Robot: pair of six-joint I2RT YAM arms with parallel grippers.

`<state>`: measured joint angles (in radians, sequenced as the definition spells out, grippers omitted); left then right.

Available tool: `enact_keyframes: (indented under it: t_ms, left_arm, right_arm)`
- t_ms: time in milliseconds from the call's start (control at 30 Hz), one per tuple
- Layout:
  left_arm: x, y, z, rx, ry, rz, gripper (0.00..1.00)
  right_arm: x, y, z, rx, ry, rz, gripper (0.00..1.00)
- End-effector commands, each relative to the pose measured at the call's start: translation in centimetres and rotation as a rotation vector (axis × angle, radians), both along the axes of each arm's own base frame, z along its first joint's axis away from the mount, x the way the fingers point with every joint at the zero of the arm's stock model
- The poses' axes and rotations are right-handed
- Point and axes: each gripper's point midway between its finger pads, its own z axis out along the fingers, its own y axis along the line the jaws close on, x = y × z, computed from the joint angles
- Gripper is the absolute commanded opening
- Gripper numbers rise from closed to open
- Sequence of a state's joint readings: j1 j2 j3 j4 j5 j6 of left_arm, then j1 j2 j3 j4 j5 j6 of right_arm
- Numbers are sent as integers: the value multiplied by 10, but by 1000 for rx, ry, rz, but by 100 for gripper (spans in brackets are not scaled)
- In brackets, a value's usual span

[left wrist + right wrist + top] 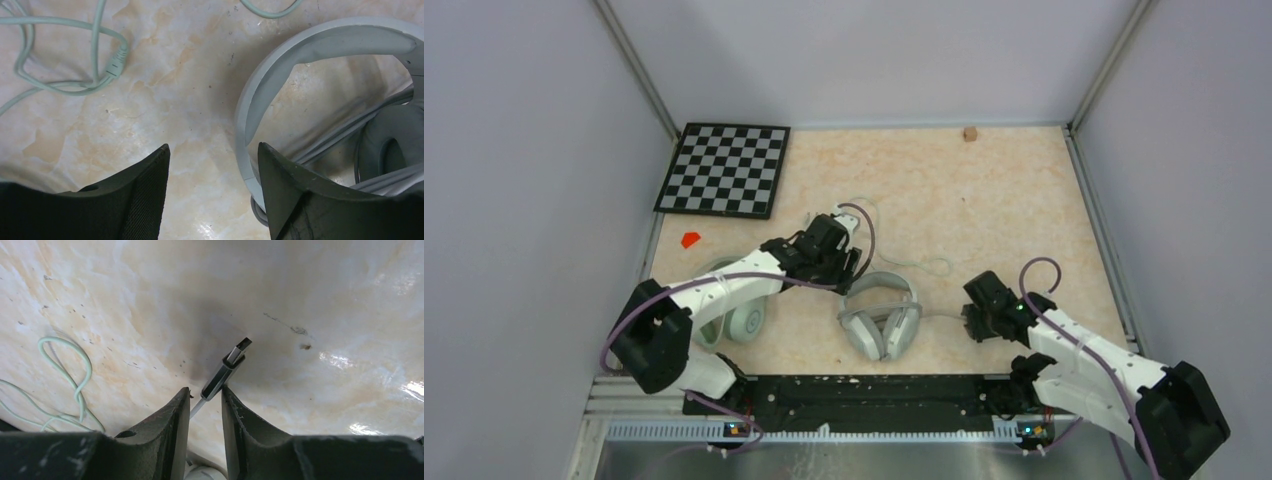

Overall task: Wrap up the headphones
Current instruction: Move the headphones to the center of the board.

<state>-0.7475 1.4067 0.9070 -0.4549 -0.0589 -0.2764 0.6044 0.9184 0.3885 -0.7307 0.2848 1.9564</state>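
nearest the arm bases, the mint-green headset [744,322] lies on the counter [1024,200] at the left, partly under the left arm. to its right, near the middle, the white headset [881,315] lies flat, cups toward the near edge and headband arched away. its grey cable [936,317] runs right along the counter to the right arm's fingers [205,389], which sit low just beside the headset. those fingers stand narrow, with the cable's usb plug [227,362] poking out tilted between their tips; whether they pinch it i cannot tell. a little farther off, the left arm's fingers [214,146] hang wide apart and hold nothing, one tip over the edge of the white headband [280,65]. more grey cable is bundled inside the band's arch. beyond them the pale-green cable [904,263] trails in loose loops across the counter. to the far left lies a small red piece [690,239], then a checkerboard [724,168] in the far-left corner. a small brown block [970,133] sits at the far edge.
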Motion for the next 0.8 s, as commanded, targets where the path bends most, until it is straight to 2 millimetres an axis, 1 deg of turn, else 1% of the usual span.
enact_keyframes:
  t_ms: [0, 133, 200, 267, 400, 500, 567, 700, 767]
  left_arm:
    - [1, -15, -11, -51, 34, 9, 67]
    - [-2, -13, -21, -31, 55, -1, 68]
    - [-6, -17, -23, -44, 68, -32, 68]
    - [-8, -20, -24, -56, 73, -49, 68]
    - [-15, -25, -30, -52, 90, -66, 66]
    - [-20, -28, -37, -31, 94, -79, 64]
    - [-23, -33, -38, -26, 92, -84, 60]
    - [-29, -49, -35, -58, 81, -95, 41]
    - [-24, -51, -37, -42, 55, -60, 33]
  right_arm:
    - [-11, -32, -18, -157, 48, -27, 30]
    - [-15, -36, -20, -177, 72, -29, 30]
    - [-15, -35, -21, -172, 71, -35, 29]
    - [-14, -35, -23, -166, 63, -46, 25]
    - [-13, -38, -26, -180, 70, -72, 11]
    - [-11, -42, -26, -206, 78, -85, 5]
    - [-13, -50, -26, -240, 93, -106, 0]
    - [-13, -65, -19, -288, 98, -149, 0]
    - [-13, -72, -15, -305, 89, -170, 0]
